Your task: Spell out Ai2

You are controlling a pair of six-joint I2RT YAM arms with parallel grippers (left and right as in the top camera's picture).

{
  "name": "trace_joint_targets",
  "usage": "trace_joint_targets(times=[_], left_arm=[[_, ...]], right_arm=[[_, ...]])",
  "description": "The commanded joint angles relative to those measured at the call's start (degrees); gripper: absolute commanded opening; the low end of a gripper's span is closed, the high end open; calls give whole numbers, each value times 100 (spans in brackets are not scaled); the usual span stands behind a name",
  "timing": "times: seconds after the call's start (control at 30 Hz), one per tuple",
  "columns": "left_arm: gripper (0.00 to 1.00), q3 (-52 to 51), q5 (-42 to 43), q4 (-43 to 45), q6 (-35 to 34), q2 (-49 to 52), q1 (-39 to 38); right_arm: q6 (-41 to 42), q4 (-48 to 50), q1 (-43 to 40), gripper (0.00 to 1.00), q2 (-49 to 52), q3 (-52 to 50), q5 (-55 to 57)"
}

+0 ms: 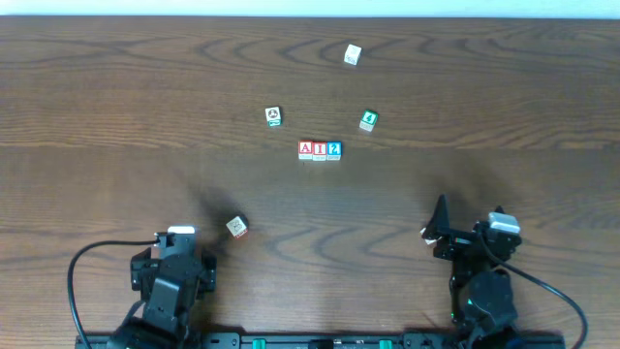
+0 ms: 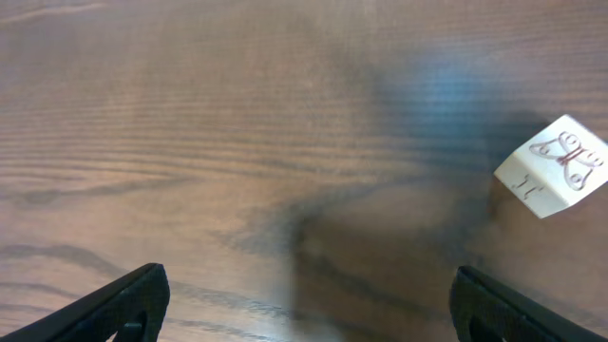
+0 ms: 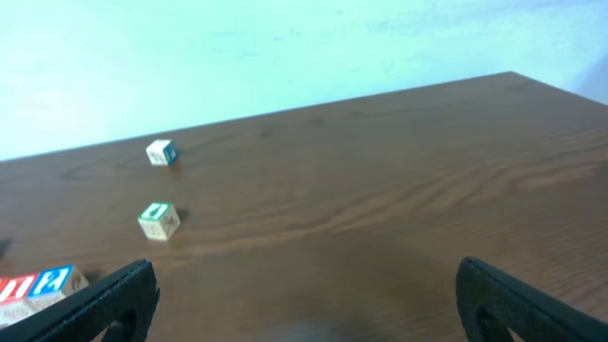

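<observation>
- Gaping wide, the left gripper (image 2: 313,309) holds nothing; a pale cube (image 2: 556,166) lies just ahead, to its right.
- The right gripper (image 3: 313,306) is likewise spread and empty above the table (image 3: 399,190).
- The "A" cube (image 1: 306,148), "I" cube (image 1: 320,148) and "2" cube (image 1: 334,148) sit touching in a row mid-table, well apart from both grippers.
- A green cube (image 1: 368,120) lies near the row's right end, farther back.

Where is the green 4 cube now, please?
Overhead, the green 4 cube sits just beyond and right of the A-I-2 row, apart from it.
</observation>
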Motion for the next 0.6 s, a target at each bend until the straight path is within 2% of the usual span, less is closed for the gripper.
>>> trace_joint_targets(times=[0.0, 0.5, 0.57], left_arm=[[95, -278, -17, -15, -4, -391, -7], [96, -315, 168, -28, -2, -487, -13], [95, -315, 57, 184, -2, -518, -4]], right_arm=[[-61, -11, -94, 99, -186, -26, 55], [-59, -13, -114, 99, -186, -26, 55], [-59, -11, -114, 99, -186, -26, 55]])
